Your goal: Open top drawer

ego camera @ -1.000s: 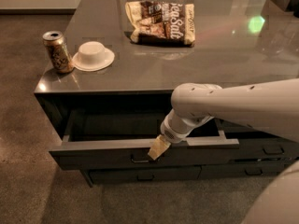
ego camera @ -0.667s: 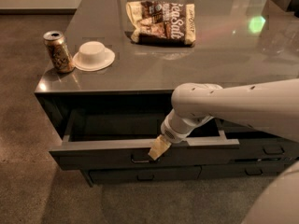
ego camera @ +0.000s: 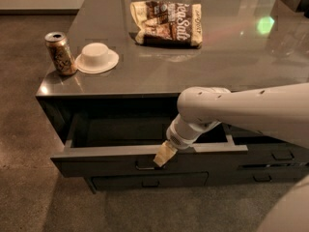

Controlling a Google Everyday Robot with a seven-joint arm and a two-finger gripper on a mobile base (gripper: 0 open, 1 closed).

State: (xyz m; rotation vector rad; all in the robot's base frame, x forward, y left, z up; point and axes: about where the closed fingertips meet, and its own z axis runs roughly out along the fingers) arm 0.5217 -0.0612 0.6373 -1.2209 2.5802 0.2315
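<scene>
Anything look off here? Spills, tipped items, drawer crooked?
Nothing stands out. The top drawer sits open and level, gripper at its handle. Can upright, bowl and snack bag resting flat on the countertop; no spill.

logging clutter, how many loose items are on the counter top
3: a can at the front left corner, a white bowl just right of it, a snack bag farther back. The arm may hide more. The gripper is at the front of the open top drawer.
</scene>
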